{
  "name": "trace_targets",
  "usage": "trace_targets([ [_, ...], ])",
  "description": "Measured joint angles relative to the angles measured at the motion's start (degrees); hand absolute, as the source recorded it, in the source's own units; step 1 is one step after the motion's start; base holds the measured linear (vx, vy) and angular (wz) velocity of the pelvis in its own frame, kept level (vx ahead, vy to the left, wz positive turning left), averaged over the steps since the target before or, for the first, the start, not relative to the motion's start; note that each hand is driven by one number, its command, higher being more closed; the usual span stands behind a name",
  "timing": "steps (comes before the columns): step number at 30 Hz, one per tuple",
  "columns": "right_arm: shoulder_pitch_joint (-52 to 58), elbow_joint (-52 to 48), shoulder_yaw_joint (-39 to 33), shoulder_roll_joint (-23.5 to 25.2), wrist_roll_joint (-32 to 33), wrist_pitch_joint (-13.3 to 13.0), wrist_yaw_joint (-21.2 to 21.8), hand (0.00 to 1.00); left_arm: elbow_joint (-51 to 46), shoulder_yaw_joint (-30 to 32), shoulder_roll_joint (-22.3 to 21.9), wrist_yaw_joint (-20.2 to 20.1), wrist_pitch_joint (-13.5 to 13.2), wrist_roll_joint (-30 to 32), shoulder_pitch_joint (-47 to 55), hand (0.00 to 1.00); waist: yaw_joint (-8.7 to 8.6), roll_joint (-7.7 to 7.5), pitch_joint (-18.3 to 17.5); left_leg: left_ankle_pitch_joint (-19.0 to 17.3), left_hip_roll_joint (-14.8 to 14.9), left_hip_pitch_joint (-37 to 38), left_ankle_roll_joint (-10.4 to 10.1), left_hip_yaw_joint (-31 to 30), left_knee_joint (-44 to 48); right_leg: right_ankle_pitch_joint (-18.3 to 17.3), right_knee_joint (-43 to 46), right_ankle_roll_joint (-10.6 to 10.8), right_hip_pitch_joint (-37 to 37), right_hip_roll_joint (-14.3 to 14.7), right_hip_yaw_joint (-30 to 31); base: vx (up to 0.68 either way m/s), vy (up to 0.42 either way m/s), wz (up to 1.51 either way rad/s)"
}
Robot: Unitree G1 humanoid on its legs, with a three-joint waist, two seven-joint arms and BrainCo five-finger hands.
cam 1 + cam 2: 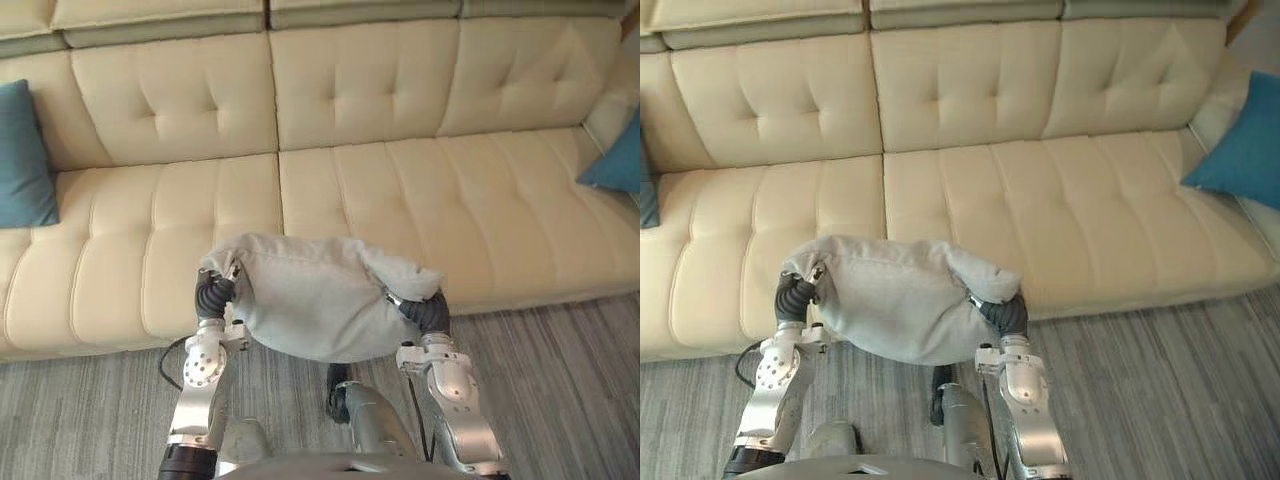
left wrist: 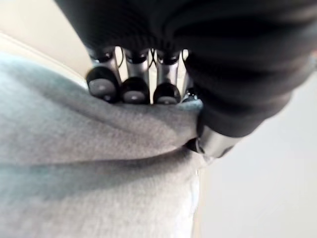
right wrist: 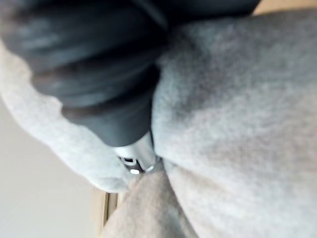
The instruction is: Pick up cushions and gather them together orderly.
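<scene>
Grey soft fabric cushion (image 1: 315,300) hangs in the air between the two hands, just in front of the seat edge of the cream tufted leather sofa (image 1: 400,190) and above the grey striped floor (image 1: 560,370). Its long axis runs side to side, parallel to the sofa front, with one end at each hand. Its belly sags, and a floppy corner points to the robot's right.

The left robot hand (image 1: 213,292) has its fingers (image 2: 136,89) curled over the fabric, clamped on the cushion. The right robot hand (image 1: 428,312) is buried in folds at the other end, and it is clamped on the cushion too.

One teal square cushion (image 1: 22,155) leans at the sofa's far left and another teal cushion (image 1: 615,160) at its far right, both well apart from the held one. Gathering probably means carrying forward to the sofa, across that axis.
</scene>
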Motion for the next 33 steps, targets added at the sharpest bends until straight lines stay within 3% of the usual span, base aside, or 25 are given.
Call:
trace_targets([
  [1,0.22,-0.53,0.36,-0.05,0.15,0.00,0.11,1.00,-0.77,0.00,0.08,0.00,0.00,-0.03,0.79,1.00,0.33,0.31,0.12,2.25,1.44,-3.48,1.65,-0.30,7.40,-0.32,-0.13,-0.25,0.96,0.59,-0.50,0.02,-0.082,0.08],
  [2,0.97,-1.52,0.46,0.01,0.51,0.02,0.12,1.00,-1.58,-0.02,0.06,0.00,-0.01,-0.03,1.39,1.00,0.86,0.44,0.20,7.28,2.78,-7.64,2.67,-0.47,14.40,-0.37,-1.17,-0.36,1.91,1.13,-0.53,0.02,-0.077,0.01],
  [3,1.30,-2.00,0.58,0.04,0.54,0.02,0.12,1.00,-1.87,-0.03,0.09,0.00,0.00,-0.03,1.50,1.00,1.05,0.45,0.22,8.98,3.01,-9.09,2.40,-0.46,15.93,-0.35,-1.90,-0.38,2.35,1.20,-0.44,0.06,-0.044,-0.04],
  [4,1.46,-2.41,0.79,0.21,0.58,0.02,0.06,1.00,-2.27,-0.08,0.10,-0.02,-0.02,-0.02,1.62,1.00,1.15,0.50,0.16,9.22,3.07,-10.11,1.98,-0.57,17.01,-0.32,-2.89,-0.44,2.59,1.14,-0.36,0.07,-0.003,-0.01],
  [5,1.38,-3.05,0.70,-0.34,0.68,0.04,-0.14,1.00,-2.94,-0.58,0.11,-0.09,-0.04,-0.02,1.59,1.00,1.05,0.68,0.08,6.12,2.68,-11.33,1.64,-0.38,16.23,-0.02,-3.85,-0.99,2.47,1.01,-0.20,0.08,0.033,0.09],
  [6,1.38,-3.75,0.52,-0.44,1.06,0.09,-0.47,1.00,-3.43,-0.77,0.09,-0.26,-0.04,-0.01,1.57,1.00,0.85,0.67,0.11,2.68,1.84,-11.74,1.61,0.64,11.92,0.81,-4.49,-2.33,2.35,0.96,-0.13,0.05,0.046,0.11],
  [7,1.38,-3.90,0.48,-0.44,1.05,0.10,-0.49,1.00,-3.43,-0.80,0.02,-0.26,-0.03,-0.01,1.57,1.00,0.85,0.67,0.10,2.03,1.50,-11.63,1.53,0.64,10.15,0.87,-4.55,-2.41,2.34,0.92,-0.13,0.06,0.080,0.09],
  [8,1.26,-4.37,0.41,-0.43,1.05,0.09,-0.51,1.00,-3.43,-0.95,-0.12,-0.27,-0.03,-0.01,1.68,1.00,1.04,0.66,0.09,1.16,0.32,-10.79,1.51,0.81,2.49,1.06,-4.44,-2.50,2.05,0.70,-0.12,0.06,0.143,-0.17],
  [9,0.44,-4.12,0.37,-0.35,1.02,0.11,-0.49,1.00,-3.42,-0.89,-0.09,-0.26,-0.05,-0.01,1.72,1.00,1.70,0.25,0.10,3.09,-0.92,-8.99,-1.05,1.18,-5.04,0.72,-2.88,-1.27,0.76,0.26,0.79,0.06,0.155,-0.31],
  [10,0.14,-3.84,0.44,-0.04,1.02,0.26,-0.48,1.00,-3.35,-0.90,0.45,-0.26,-0.02,-0.01,1.78,1.00,2.08,-0.57,-0.03,3.64,-1.56,-8.28,-0.74,2.41,-6.05,0.59,-2.18,-0.82,-0.09,-0.19,1.93,0.07,0.152,-0.39],
  [11,0.13,-4.11,0.49,0.14,1.02,0.24,-0.47,1.00,-3.42,-0.92,0.86,-0.26,-0.03,-0.01,2.02,1.00,2.10,-0.89,-0.24,4.02,-2.53,-8.29,-0.23,3.76,-7.01,1.90,-2.76,0.99,-0.60,-0.80,3.01,0.08,0.126,-0.34],
  [15,-0.98,-4.09,0.77,0.04,1.00,0.26,-0.48,1.00,-3.46,-0.92,1.39,-0.26,-0.07,-0.01,1.40,1.00,2.31,-0.91,-0.24,3.52,-3.52,-8.02,0.62,6.74,-6.88,3.26,-3.42,2.51,-1.63,-1.59,5.73,0.07,0.143,-0.30],
  [22,-3.50,-0.53,0.50,0.06,1.05,0.20,-0.20,1.00,-3.47,-0.88,3.72,-1.09,-0.06,0.14,-0.32,1.00,2.23,-1.23,-0.49,3.41,-4.57,-6.01,1.26,10.13,-10.05,6.38,-8.03,3.26,-0.98,-1.19,9.17,-0.01,0.051,-0.25],
  [28,-5.10,4.85,-0.43,0.64,1.22,0.23,2.11,1.00,-3.72,-0.28,5.87,-2.37,-0.06,0.74,-2.36,1.00,1.02,-2.09,-2.84,6.81,-7.39,-1.75,1.69,11.27,-17.73,9.67,-15.18,3.87,2.80,-1.94,10.48,0.03,0.025,-0.05],
  [33,-9.34,9.04,-1.87,0.94,2.96,0.22,4.02,1.00,-4.55,1.21,12.13,-4.37,-0.05,1.89,-6.93,1.00,0.27,-2.11,-4.38,9.31,-9.37,1.06,2.19,11.23,-22.96,12.27,-20.27,4.11,5.71,-2.75,10.59,0.02,0.005,0.02],
])
